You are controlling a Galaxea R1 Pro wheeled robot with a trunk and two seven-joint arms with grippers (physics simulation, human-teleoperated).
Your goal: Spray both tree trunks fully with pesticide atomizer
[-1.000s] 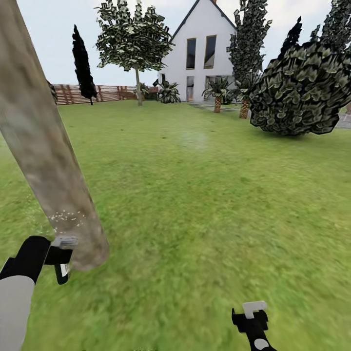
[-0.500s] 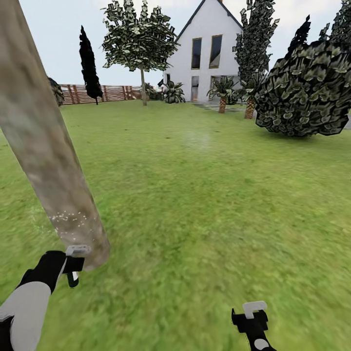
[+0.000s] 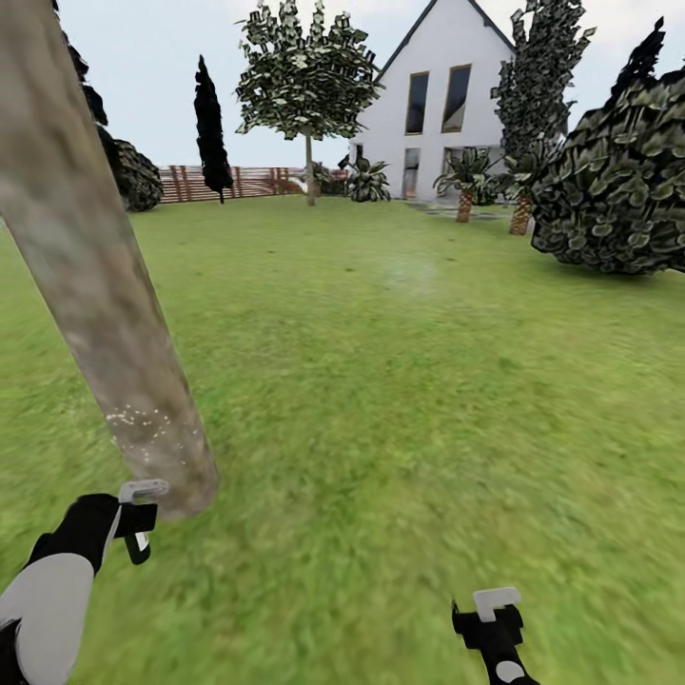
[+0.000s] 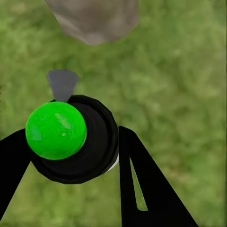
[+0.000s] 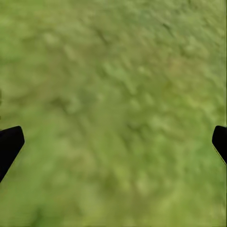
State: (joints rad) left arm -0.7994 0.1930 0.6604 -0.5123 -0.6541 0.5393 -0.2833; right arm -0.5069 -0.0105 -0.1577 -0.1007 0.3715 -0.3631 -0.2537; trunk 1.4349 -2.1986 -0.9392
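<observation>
Nearby, left claw (image 4: 71,156) gripping green-capped black atomizer (image 4: 71,139), speckled beige trunk (image 3: 95,276), right claw (image 5: 113,142) open

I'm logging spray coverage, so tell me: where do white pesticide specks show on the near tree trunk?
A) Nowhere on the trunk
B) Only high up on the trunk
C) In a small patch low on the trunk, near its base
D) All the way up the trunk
C: the head view shows white pesticide specks in one low patch on the tree trunk, with bare bark above.
</observation>
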